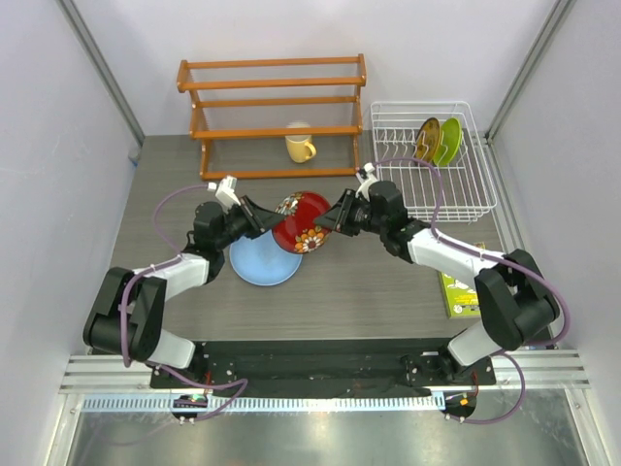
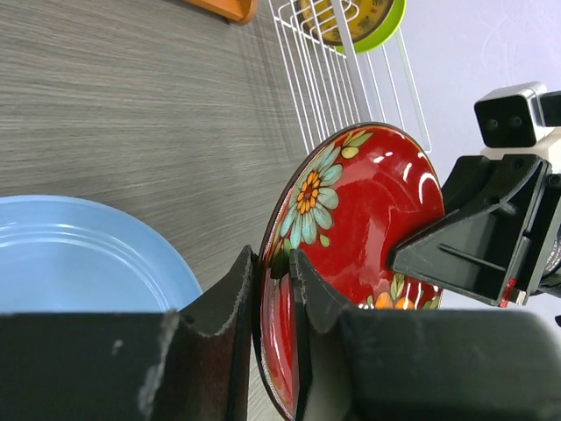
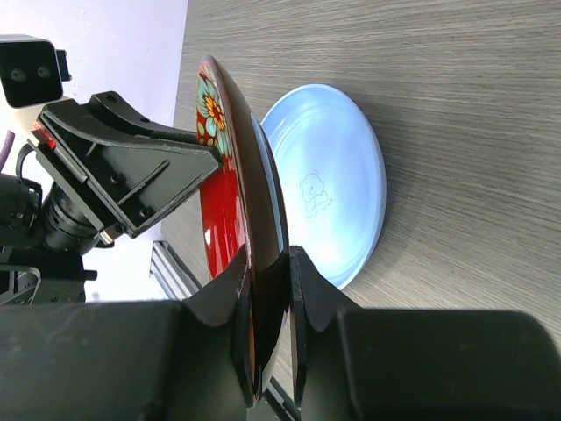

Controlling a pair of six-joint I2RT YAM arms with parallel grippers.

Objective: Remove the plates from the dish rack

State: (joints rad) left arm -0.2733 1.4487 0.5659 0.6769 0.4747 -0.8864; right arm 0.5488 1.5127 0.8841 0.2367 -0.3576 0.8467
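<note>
The dark red flowered plate [image 1: 301,221] hangs on edge above the table between both arms. My left gripper [image 1: 260,216] is shut on its left rim, seen close in the left wrist view [image 2: 272,263] with the plate [image 2: 368,210]. My right gripper [image 1: 335,216] is shut on the opposite rim [image 3: 267,263] of the plate [image 3: 223,202]. The light blue plate [image 1: 260,262] lies flat on the table below. The yellow-brown plate [image 1: 427,139] and the lime green plate [image 1: 449,141] stand in the white dish rack [image 1: 466,209].
An orange slatted shelf [image 1: 277,116] stands at the back, with a yellow mug [image 1: 300,146] inside it. A green packet [image 1: 458,291] lies at the right near my right arm. The rack's wires [image 2: 324,79] show behind the red plate.
</note>
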